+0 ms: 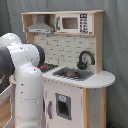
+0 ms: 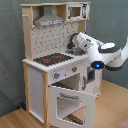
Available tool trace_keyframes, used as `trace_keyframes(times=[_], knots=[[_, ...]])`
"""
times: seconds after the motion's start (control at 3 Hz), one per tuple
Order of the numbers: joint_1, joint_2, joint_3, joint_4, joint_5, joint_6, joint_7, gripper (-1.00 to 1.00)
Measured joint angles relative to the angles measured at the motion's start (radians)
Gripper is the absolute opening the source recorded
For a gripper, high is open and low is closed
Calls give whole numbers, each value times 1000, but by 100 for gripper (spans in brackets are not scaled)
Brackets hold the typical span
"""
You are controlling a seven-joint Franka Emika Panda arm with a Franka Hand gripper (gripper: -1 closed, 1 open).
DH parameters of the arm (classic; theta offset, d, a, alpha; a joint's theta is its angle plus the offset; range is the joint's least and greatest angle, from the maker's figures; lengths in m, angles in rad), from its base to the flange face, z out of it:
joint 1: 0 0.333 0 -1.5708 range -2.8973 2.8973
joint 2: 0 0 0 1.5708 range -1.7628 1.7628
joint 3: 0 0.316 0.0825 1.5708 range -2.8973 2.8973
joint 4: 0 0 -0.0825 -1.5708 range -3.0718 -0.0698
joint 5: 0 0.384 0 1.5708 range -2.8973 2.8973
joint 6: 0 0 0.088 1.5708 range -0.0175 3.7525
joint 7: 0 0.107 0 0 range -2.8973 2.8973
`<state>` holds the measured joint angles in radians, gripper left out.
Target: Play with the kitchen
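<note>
White robot arm (image 2: 102, 54) held in front of the kitchen (image 2: 55, 60) counter, away from the black faucet (image 1: 85, 59), oven door (image 2: 70, 102) hanging open, pincer hidden, its state impossible to tell

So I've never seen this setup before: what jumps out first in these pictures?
The tall toy kitchen fills the middle of both exterior views, with its oven door hanging open at the bottom in the second exterior view. The white robot arm reaches in from the second exterior view's right, in front of the counter. In the first exterior view the arm bulks large at the left, hiding much of the stovetop.
</note>
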<state>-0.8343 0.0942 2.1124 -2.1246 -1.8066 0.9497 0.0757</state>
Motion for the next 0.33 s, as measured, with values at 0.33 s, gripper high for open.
trace_keyframes(times=[0.33], knots=[[-4, 9, 4, 0, 0, 27, 102, 100]])
